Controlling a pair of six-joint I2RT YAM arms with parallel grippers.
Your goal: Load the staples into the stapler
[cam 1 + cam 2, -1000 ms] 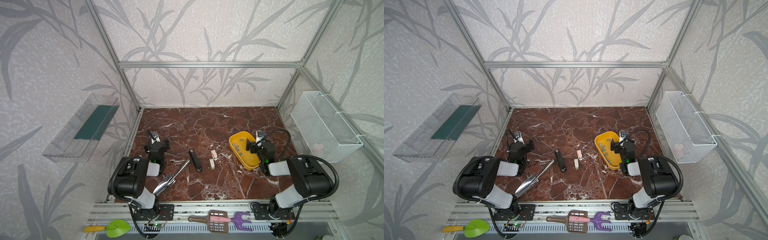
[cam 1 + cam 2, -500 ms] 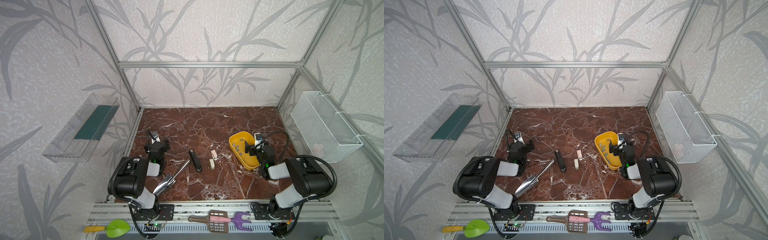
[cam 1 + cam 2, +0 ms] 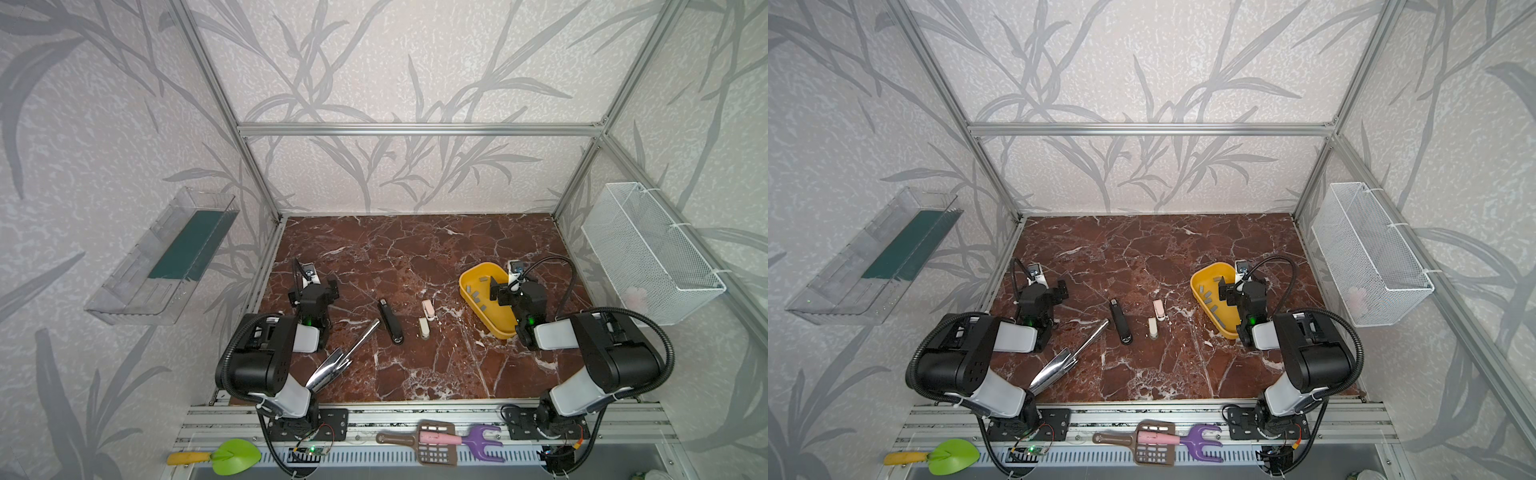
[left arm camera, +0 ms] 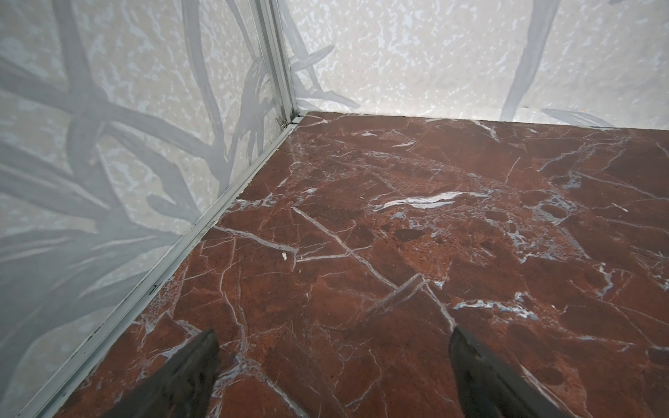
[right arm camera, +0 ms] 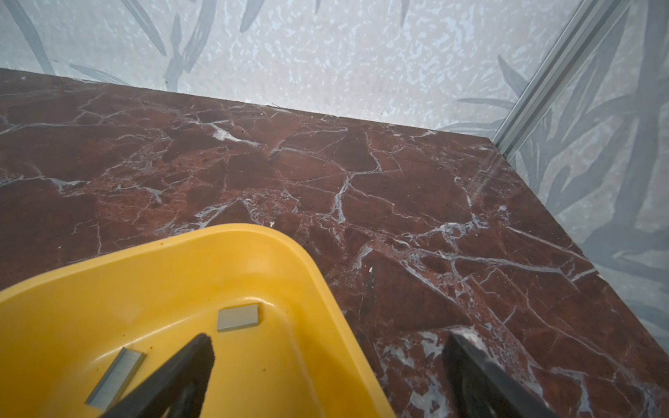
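Your left arm [image 3: 257, 361] and right arm [image 3: 615, 357] match: bulky matt black joint housings joined by pale grey-white links, each with a ribbed black cable [image 3: 670, 353] looping from the shoulder and a small green light [image 3: 308, 321] near the wrist. On the left gripper [image 4: 333, 336] and right gripper [image 5: 329, 340] you see jaws shaped as dark, tapered black wedges with slightly rough tips.

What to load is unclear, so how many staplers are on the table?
3: a black one mid-table, a small pink one to its right, a small white one just nearer than the pink. None looks hidden.
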